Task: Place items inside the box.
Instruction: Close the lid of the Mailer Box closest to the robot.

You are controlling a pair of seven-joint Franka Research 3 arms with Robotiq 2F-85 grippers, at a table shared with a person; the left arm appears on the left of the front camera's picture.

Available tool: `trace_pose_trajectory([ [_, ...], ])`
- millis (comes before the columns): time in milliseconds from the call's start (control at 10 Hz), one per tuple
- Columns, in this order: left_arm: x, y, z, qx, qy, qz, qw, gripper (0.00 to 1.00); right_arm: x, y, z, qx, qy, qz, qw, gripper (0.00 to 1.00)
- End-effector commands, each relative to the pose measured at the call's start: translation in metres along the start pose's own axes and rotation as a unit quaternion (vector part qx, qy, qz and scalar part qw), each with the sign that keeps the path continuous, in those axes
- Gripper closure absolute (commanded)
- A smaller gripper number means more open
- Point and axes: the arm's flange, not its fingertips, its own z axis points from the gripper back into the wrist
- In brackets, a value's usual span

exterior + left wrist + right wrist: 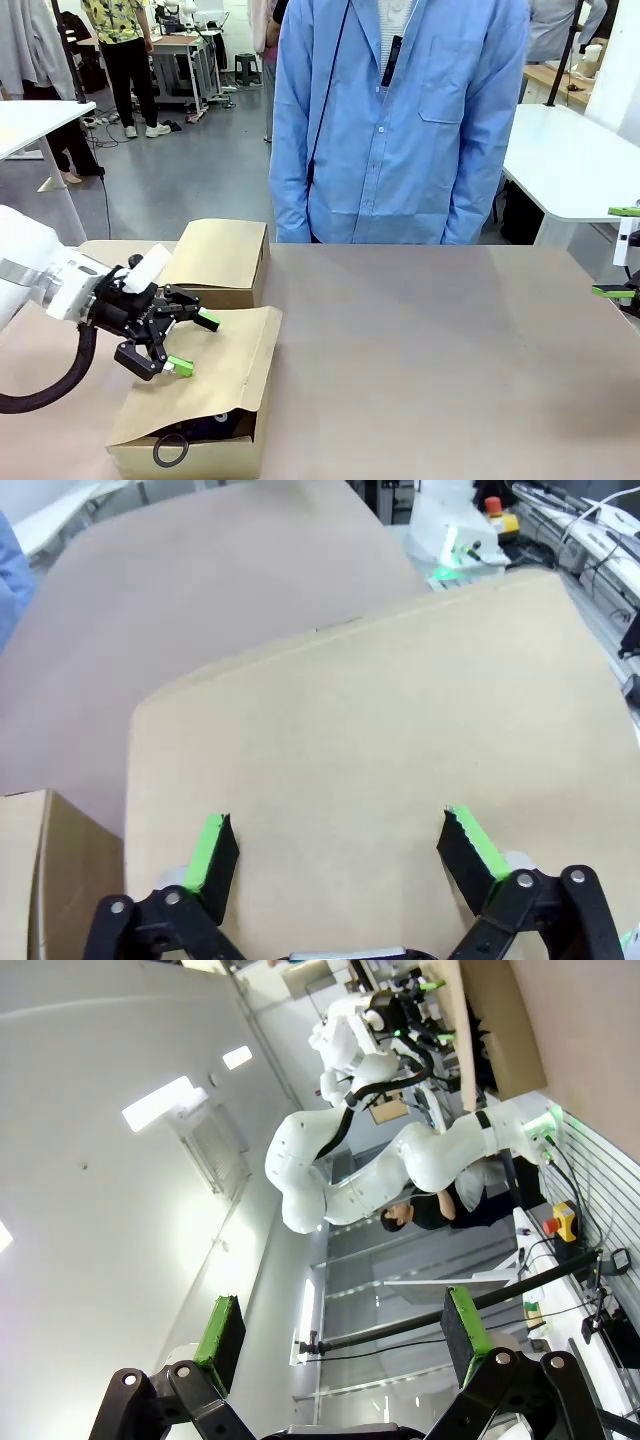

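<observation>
**Left fingers spread over the box flap**

Cardboard fills the near left of the table: the box (190, 440) sits at the near edge, its big flap (225, 370) tilted over the top and leaving only a dark gap along the near side. Through that gap dark items (205, 428) show inside the box, with a black loop (170, 449) hanging out over the front wall; which items they are cannot be told. A second flap or box part (220, 262) stands up just beyond the box, toward the person.

Above the flap's left edge hangs the left gripper (193, 343), its fingers (180, 366) spread wide with nothing between them. From the left wrist, the two green pads (212, 852) stand well apart over the bare flap (380, 740), whose rounded far corner and far edge run clear against the table (200, 570) beyond.

Right of the box, the table (430, 350) lies bare across to its right edge, giving wide open room. At that right edge sits the right gripper (622, 252), far from the box, fingers parted and holding nothing; its wrist camera shows the right gripper (342, 1332) with pads set wide, pointing off toward the ceiling and the room.

Beyond the box, a person in a blue shirt (400, 120) stands at the table's far edge.
</observation>
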Motion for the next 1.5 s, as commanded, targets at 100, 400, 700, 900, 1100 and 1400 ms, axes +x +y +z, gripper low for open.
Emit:
trace_pose_trajectory([
  [100, -0.003, -0.069, -0.022, 0.007, 0.036, 0.015, 0.999, 0.00, -0.001, 0.003, 0.001, 0.004, 0.001, 0.008, 1.000, 0.00],
  [400, 0.024, -0.069, 0.020, -0.002, 0.001, 0.036, 0.999, 0.00, -0.001, 0.003, 0.001, 0.004, 0.001, 0.008, 1.000, 0.00],
  [700, 0.058, -0.082, 0.112, -0.046, -0.067, 0.095, 0.992, 0.00, -0.001, 0.003, 0.001, 0.004, 0.001, 0.008, 1.000, 0.00],
  [900, 0.054, -0.082, 0.155, -0.034, -0.126, 0.192, 0.973, 0.00, -0.001, 0.003, 0.001, 0.004, 0.001, 0.008, 1.000, 0.00],
  [1100, 0.036, -0.071, 0.210, 0.061, -0.200, 0.446, 0.870, 0.00, -0.001, 0.003, 0.001, 0.004, 0.001, 0.008, 1.000, 0.00],
  [1400, -0.035, -0.037, 0.284, 0.056, -0.358, 0.641, 0.676, 0.00, -0.001, 0.003, 0.001, 0.004, 0.001, 0.008, 1.000, 0.00],
])
